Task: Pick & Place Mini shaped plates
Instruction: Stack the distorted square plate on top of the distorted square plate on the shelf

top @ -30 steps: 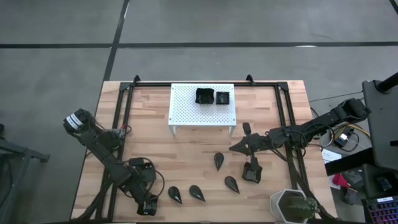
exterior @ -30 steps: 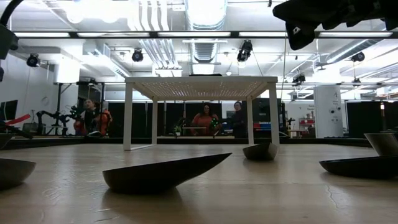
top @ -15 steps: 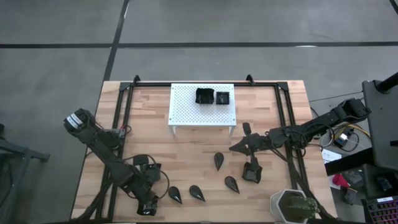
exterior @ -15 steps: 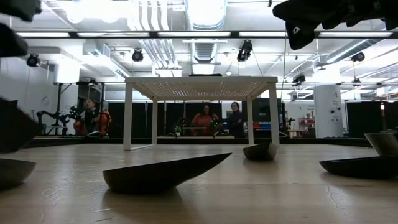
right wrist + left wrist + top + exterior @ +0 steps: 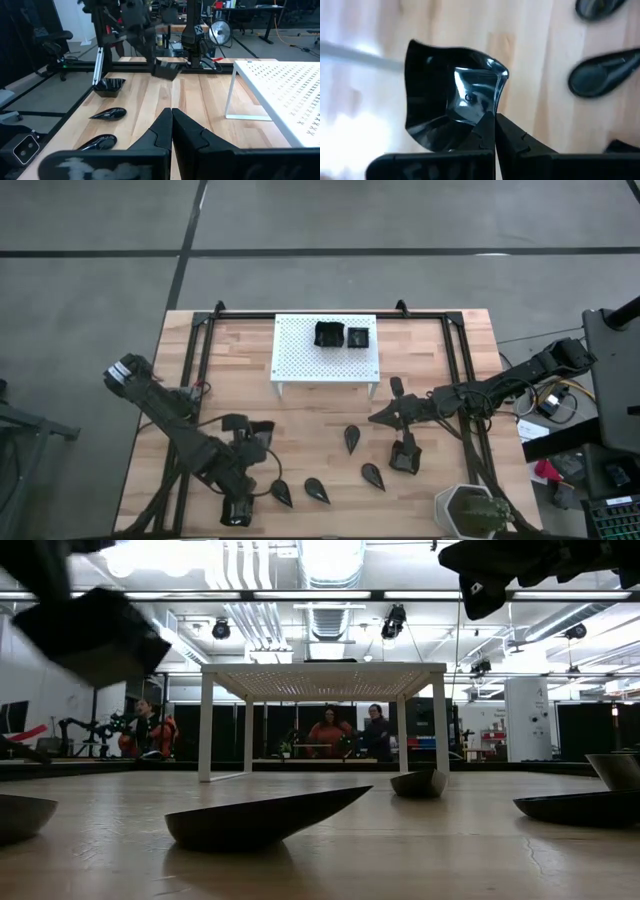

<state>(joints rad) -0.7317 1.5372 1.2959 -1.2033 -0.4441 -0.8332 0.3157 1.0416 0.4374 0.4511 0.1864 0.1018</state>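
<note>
Left claw (image 5: 494, 131), clenched on a glossy black raised-rim square plate (image 5: 451, 100), has just lifted it off the wooden tabletop (image 5: 300, 430); placing comes next.

i work in a robotics lab: ahead of my right gripper (image 5: 171, 114), past the wooden table (image 5: 200, 100), stand other robot rigs (image 5: 192, 35), desks and a fan (image 5: 218, 31). overhead run exposed ducts (image 5: 330, 600) and track lights (image 5: 396, 620); people (image 5: 327, 733) sit far behind the white stand (image 5: 322, 680).
</note>
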